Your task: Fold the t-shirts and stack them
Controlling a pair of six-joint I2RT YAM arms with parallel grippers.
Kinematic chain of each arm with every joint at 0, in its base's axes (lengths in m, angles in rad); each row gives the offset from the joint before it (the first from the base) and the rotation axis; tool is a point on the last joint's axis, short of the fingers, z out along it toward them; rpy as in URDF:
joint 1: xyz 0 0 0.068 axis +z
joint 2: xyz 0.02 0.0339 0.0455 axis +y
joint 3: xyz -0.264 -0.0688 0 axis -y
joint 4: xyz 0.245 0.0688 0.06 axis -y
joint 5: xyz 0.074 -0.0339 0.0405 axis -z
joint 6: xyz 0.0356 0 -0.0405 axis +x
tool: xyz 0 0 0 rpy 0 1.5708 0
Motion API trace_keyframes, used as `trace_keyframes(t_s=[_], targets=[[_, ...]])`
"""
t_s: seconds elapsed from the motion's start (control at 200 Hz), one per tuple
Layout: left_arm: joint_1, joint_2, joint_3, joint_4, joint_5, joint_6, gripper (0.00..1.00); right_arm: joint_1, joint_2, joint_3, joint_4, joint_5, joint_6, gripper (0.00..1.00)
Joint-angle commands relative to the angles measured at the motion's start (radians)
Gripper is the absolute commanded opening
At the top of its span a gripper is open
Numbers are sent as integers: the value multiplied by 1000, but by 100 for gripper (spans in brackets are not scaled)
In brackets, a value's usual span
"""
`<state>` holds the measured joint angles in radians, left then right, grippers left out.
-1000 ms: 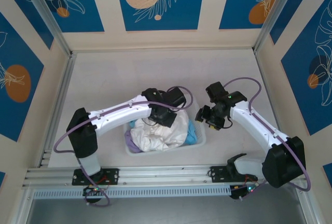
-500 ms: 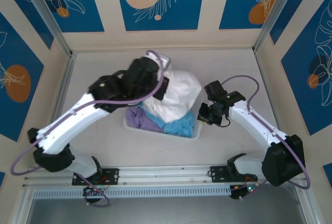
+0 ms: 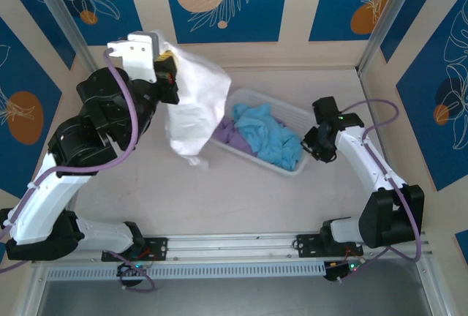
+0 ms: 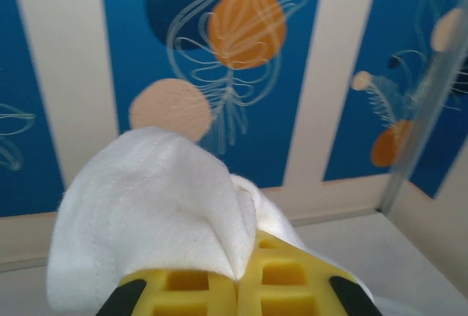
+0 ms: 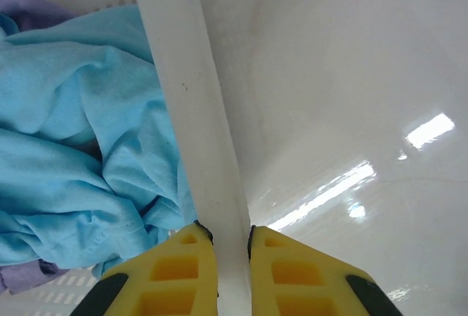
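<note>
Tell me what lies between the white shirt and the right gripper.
In the top view, the basket, holding the lavender shirt and blue shirt, lies between the white shirt and right gripper.
</note>
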<state>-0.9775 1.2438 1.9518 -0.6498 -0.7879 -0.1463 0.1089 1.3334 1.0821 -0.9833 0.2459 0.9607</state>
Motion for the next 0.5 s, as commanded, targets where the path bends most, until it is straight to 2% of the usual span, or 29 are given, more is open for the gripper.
trace_keyframes(t_s=[0.0,0.095,0.17,0.27,0.395,0.495], targets=[[51,-41,-14,-33,-160,5,0,-109,-15,19,-44,84,190,0],[79,-29,-42,-171,-161,-62,0,-171,-29,13,-41,137,273,0],[103,-32,-93,-247,-113,-140,0,-222,-24,16,-39,168,318,0],[169,-33,-179,-285,73,-178,0,-290,-6,19,-50,201,394,0],[247,79,-153,-469,288,-220,0,-335,29,23,-19,266,460,0],[274,114,-215,-456,498,-189,0,-357,88,73,-1,277,475,0]])
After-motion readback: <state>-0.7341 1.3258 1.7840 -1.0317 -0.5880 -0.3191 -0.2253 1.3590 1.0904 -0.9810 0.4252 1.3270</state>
